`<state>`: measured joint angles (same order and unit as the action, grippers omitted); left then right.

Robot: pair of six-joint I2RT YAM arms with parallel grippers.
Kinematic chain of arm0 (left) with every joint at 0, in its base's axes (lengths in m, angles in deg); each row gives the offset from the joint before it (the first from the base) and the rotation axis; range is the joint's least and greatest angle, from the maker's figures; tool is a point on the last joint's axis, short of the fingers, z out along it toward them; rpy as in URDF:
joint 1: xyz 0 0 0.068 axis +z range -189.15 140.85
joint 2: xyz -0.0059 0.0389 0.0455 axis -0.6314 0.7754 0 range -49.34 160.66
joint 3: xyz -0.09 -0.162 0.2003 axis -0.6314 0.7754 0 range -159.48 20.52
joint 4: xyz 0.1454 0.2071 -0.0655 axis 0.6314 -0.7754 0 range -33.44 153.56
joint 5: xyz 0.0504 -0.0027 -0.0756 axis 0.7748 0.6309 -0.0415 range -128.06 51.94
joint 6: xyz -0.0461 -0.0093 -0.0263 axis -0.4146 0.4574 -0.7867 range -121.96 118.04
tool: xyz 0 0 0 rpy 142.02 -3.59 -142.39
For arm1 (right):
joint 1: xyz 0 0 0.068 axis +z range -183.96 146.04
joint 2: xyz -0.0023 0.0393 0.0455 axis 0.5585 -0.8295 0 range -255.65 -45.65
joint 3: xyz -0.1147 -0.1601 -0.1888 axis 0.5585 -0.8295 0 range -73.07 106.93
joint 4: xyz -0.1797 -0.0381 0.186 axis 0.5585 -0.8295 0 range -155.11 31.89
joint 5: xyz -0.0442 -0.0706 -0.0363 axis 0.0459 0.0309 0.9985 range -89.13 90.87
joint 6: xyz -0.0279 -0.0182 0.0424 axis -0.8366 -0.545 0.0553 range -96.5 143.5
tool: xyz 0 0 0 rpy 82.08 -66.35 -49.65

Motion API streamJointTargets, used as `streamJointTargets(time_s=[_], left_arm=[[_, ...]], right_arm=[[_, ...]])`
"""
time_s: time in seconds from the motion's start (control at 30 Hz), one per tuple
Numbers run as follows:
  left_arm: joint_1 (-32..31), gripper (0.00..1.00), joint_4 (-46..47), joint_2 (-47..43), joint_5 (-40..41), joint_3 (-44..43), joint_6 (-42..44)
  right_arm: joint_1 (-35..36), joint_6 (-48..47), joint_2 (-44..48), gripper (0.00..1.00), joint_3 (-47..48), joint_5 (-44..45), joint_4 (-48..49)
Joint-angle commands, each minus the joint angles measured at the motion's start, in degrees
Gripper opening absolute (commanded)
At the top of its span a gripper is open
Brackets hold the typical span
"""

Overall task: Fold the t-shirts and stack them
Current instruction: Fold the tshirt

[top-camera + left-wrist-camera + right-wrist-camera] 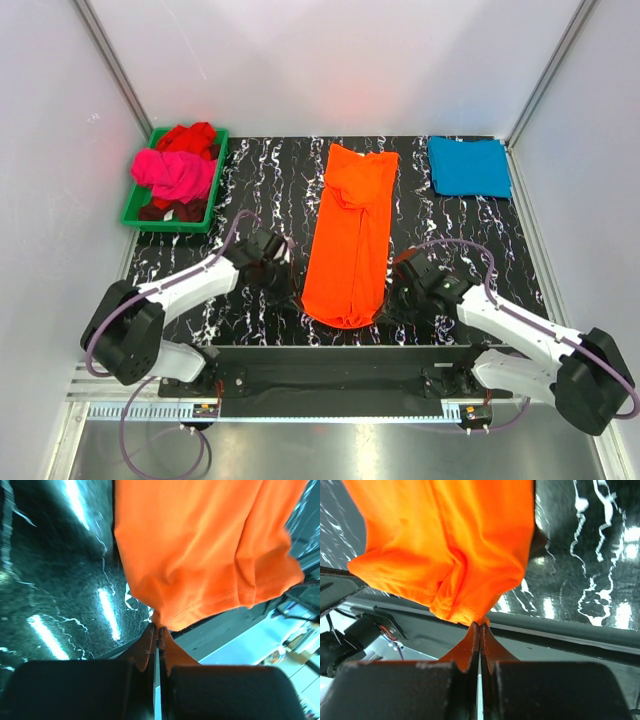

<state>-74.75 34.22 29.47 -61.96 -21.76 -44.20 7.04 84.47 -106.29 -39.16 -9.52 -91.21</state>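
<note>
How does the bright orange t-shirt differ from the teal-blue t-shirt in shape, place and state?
The bright orange cotton t-shirt lies as a long narrow strip in the centre; the teal-blue cotton t-shirt is a compact folded rectangle at the far right corner. The left tool and the right tool each pinch the orange one's near hem; nothing touches the blue one. Both are plain, single-coloured shirts.

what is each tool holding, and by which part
The orange t-shirt, by its near hem: left tool at the left corner, right tool at the right.
</note>
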Motion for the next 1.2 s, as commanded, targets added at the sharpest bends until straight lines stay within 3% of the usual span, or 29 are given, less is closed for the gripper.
streamJointTargets(time_s=[0.0,0.3,0.5,0.8,1.17], left_arm=[[2.19,0.00,-2.46,0.55,-1.59,-5.08,1.19],[7.55,0.00,-5.28,9.33,-3.25,-18.78,4.71],[10.98,0.00,-6.51,20.06,-4.31,-33.72,4.53],[14.49,0.00,-6.96,36.49,-6.25,-53.67,4.01],[17.22,0.00,-2.31,48.27,-10.72,-63.18,2.34]], right_arm=[[0.32,-1.91,-1.67,0.00,5.19,4.59,-3.98],[-4.41,-7.70,-10.45,0.00,18.98,11.97,-9.78],[-15.31,-16.91,-17.30,0.00,27.33,8.38,-8.47],[-21.65,-26.33,-34.36,0.00,44.30,6.35,-9.00],[-25.70,-29.94,-48.15,0.00,55.02,3.63,-8.29]])
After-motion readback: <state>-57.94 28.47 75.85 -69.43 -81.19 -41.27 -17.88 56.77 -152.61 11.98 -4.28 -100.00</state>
